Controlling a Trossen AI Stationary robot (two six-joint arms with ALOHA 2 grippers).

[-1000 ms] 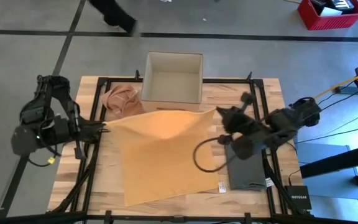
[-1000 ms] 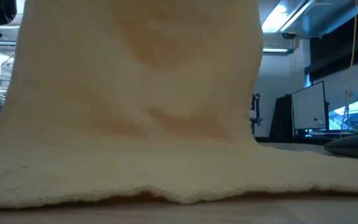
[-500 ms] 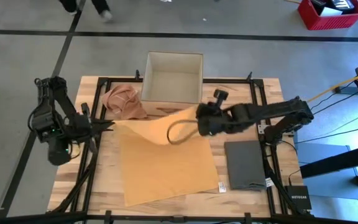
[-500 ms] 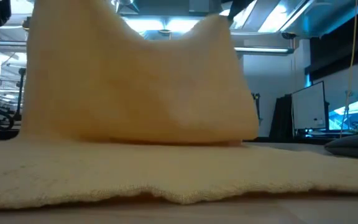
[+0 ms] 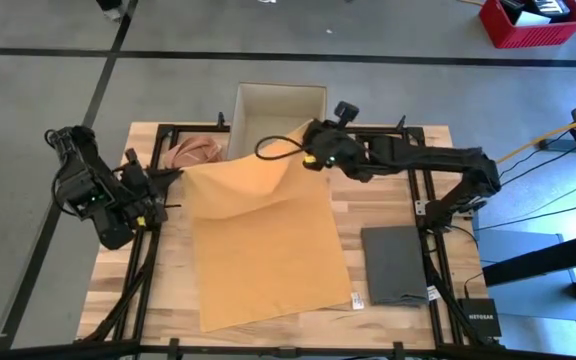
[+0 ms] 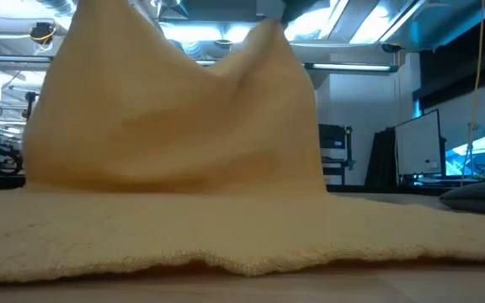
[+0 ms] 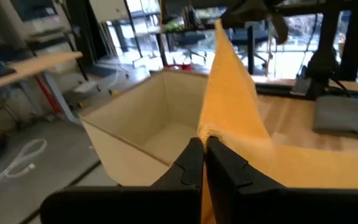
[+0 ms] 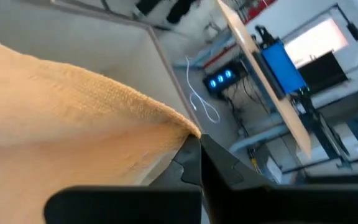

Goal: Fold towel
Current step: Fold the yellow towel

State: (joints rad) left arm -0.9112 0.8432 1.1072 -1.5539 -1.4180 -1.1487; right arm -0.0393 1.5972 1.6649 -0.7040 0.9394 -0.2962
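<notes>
An orange towel [image 5: 263, 240] lies with its near part flat on the wooden table [image 5: 388, 200]; its far edge is raised and sags between my two grippers. My left gripper [image 5: 173, 176] is shut on the far left corner and my right gripper [image 5: 303, 152] on the far right corner, just in front of the box. In the low view the raised part of the towel [image 6: 175, 126] stands like a tent behind the flat near part [image 6: 242, 240]. My left gripper pinches the towel's far left corner [image 7: 209, 132] between its two shut fingers, coming level from the table's left side. The corner is lifted clear, and the far edge runs up from it toward the other gripper. My right gripper pinches the towel's far right corner [image 8: 188, 129] between its two shut fingers [image 8: 199, 155], slanting down from the table's right side. The corner is held up above the table, and the cloth hangs slack below it.
An open cardboard box [image 5: 278, 112] stands at the far edge, right behind the raised towel. A crumpled pink cloth [image 5: 193, 152] lies left of the box. A folded grey towel [image 5: 396, 262] lies at the right, beside a small white tag [image 5: 358, 300].
My right gripper has carried its corner toward the table's left and far edges, up to the box. My left gripper has sunk and shifted a little toward the far edge. The raised far part of the towel has come lower and narrower; the near part has stayed flat.
</notes>
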